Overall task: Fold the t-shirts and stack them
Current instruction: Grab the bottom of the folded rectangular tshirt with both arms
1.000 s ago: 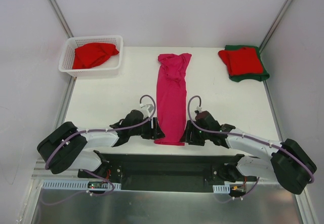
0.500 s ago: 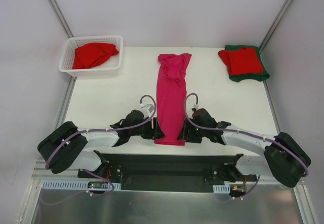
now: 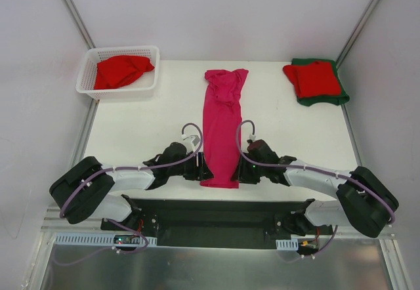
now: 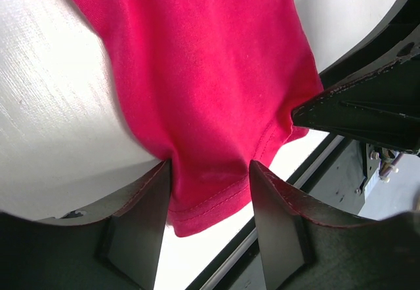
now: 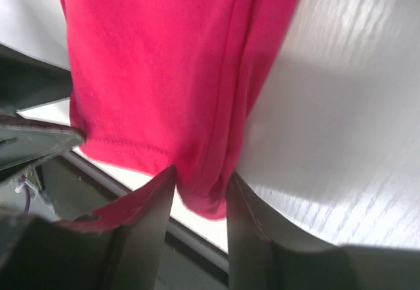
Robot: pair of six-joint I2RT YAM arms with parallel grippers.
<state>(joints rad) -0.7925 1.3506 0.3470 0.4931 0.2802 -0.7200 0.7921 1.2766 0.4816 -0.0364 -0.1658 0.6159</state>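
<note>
Jaws of the left gripper [image 4: 210,172] are closing on the near hem corner of the magenta-pink t-shirt [image 3: 223,126], the cloth bunched between both fingers; the right gripper [image 5: 200,178] is closing on the other hem corner the same way, over a lengthwise fold. That shirt lies as a long narrow strip up the centre of the white table [image 3: 144,126]. At upper right, a folded red t-shirt [image 3: 314,77] rests on a dark green t-shirt [image 3: 328,100]. At upper left, another crumpled red shirt [image 3: 121,70] sits in the white basket [image 3: 88,86].

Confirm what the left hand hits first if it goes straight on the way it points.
The magenta t-shirt: its hem lies between the left hand's fingers. Beyond it, likely the right hand.
</note>
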